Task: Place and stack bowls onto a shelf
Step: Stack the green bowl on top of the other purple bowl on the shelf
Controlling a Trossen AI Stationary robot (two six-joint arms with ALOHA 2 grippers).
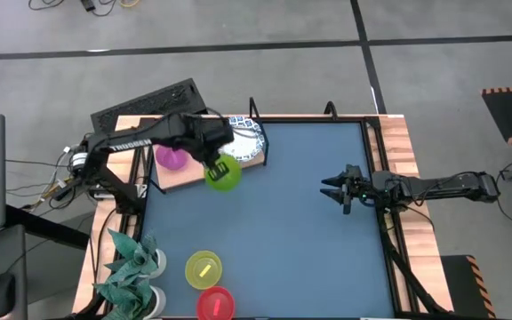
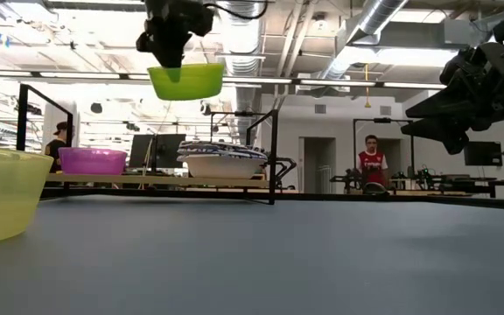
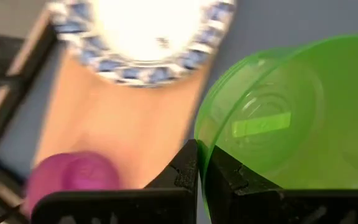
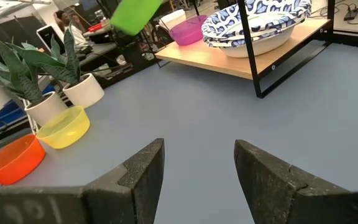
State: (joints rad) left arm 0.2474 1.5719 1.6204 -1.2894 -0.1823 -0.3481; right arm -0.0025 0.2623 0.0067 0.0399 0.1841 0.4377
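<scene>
The dark blue-grey surface (image 1: 274,222) fills the middle of the high view. At its upper left lies the light-wood shelf (image 1: 192,176) with black metal supports; in the low view the shelf runs across the left half of the frame, raised just above the surface.

The left arm (image 1: 127,147) reaches in from the left edge of the high view, over the shelf. The right arm (image 1: 443,188) comes in from the right edge at mid height and waits over the right part of the surface.

Two potted plants (image 1: 133,267) stand at the lower left of the high view.

A stack of white bowls with blue patterned rims (image 1: 245,140) sits on the right end of the shelf. The purple bowl (image 1: 172,157) sits on the shelf further left, apart from the stack.

The green bowl (image 1: 223,172) hangs in the air at the shelf's near edge, high in the low view's upper left. The left end effector (image 3: 201,168) is clamped shut on its rim.

The yellow bowl (image 1: 204,269) and the red bowl (image 1: 214,304) rest on the surface at the lower left, just beside each other.

The right end effector (image 4: 197,165) holds nothing, its fingers about half open.
</scene>
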